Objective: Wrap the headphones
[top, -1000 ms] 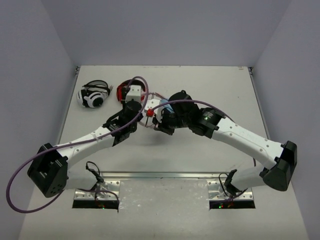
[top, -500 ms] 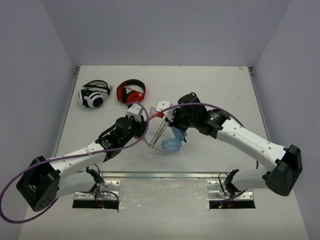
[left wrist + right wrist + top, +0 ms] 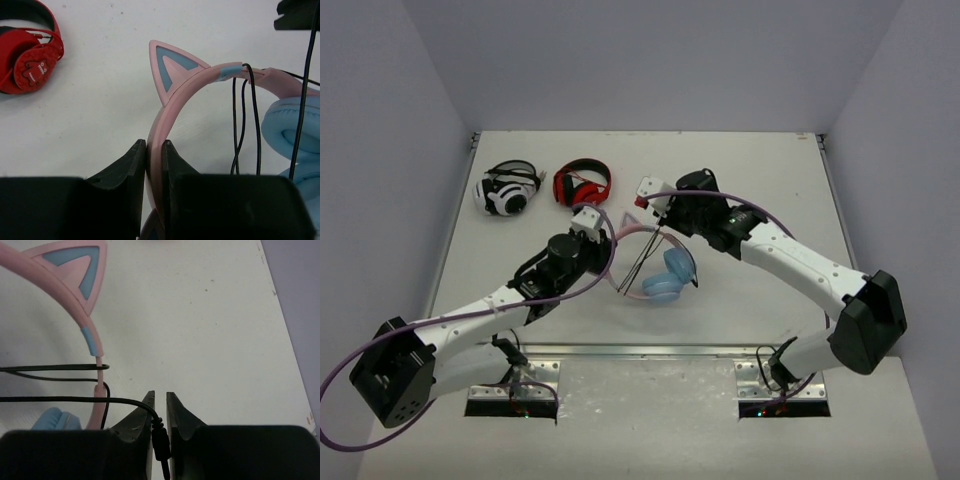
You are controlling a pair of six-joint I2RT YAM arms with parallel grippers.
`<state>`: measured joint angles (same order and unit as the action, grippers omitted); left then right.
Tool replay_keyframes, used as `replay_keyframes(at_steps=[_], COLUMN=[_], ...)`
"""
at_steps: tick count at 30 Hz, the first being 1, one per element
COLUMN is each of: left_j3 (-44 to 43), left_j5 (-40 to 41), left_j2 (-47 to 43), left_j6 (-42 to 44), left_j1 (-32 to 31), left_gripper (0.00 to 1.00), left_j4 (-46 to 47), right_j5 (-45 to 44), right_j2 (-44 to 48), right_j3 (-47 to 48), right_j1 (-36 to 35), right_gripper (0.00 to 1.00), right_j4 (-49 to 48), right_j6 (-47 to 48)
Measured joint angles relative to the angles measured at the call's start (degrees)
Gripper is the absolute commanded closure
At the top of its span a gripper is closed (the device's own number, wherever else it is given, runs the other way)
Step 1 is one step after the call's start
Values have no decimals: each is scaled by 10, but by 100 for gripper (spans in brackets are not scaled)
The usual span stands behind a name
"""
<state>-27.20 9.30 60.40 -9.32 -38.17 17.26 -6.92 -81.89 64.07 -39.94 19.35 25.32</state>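
The headphones hang with their light blue ear cups (image 3: 666, 277) just above the table centre. My left gripper (image 3: 609, 238) is shut on the pink cat-eared headband (image 3: 632, 231), which shows pinched between its fingers in the left wrist view (image 3: 154, 142). The thin black cable (image 3: 638, 262) loops over the headband (image 3: 200, 80) near one cat ear. My right gripper (image 3: 660, 216) is behind the headband, shut on the cable's plug end (image 3: 161, 440). From there the cable (image 3: 50, 400) runs taut to the left past the headband (image 3: 92, 342).
Red-and-black headphones (image 3: 582, 185) and white-and-black headphones (image 3: 508, 190) lie at the back left of the table. The red pair also shows at the upper left of the left wrist view (image 3: 25, 55). Grey walls close in the table on three sides.
The left arm carried the headphones toward the front and centre. The ear cups now hang in view. The right gripper then drew the cable end back over the headband.
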Motion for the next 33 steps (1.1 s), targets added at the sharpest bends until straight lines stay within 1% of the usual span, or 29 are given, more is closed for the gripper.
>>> replay_keyframes(at_steps=[1,2,4,6,10,18,24,29,33], left_j3=[0,-1,-6,-11,-15,-16,-16,-23,-47], left_j5=[-4,-5,-1,3,5,15,10,-2,-14], left_j2=[2,5,10,10,7,-29,-54,-51,-42], left_j6=[0,-2,-3,-4,-4,-14,-14,-16,-17], left_j1=[-1,-1,-2,-1,-1,-1,-1,-1,-1], left_gripper=[100,100,100,100,100,100,100,100,100], left_j4=[-6,-9,-15,-21,-29,-28,-31,-42,-56], right_j5=[-2,-1,0,1,5,47,90,123,159], right_j2=[-3,-5,-7,-12,-36,-71,-72,-68,-61], right_j3=[6,11,16,19,21,34,37,36,36], right_j1=[5,8,9,10,25,66,76,82,99], right_gripper=[86,93,94,90,89,88,86,86,82], right_j4=[0,0,1,1,2,8,3,-3,-9], right_j6=[0,1,2,2,0,-24,-46,-66,-90])
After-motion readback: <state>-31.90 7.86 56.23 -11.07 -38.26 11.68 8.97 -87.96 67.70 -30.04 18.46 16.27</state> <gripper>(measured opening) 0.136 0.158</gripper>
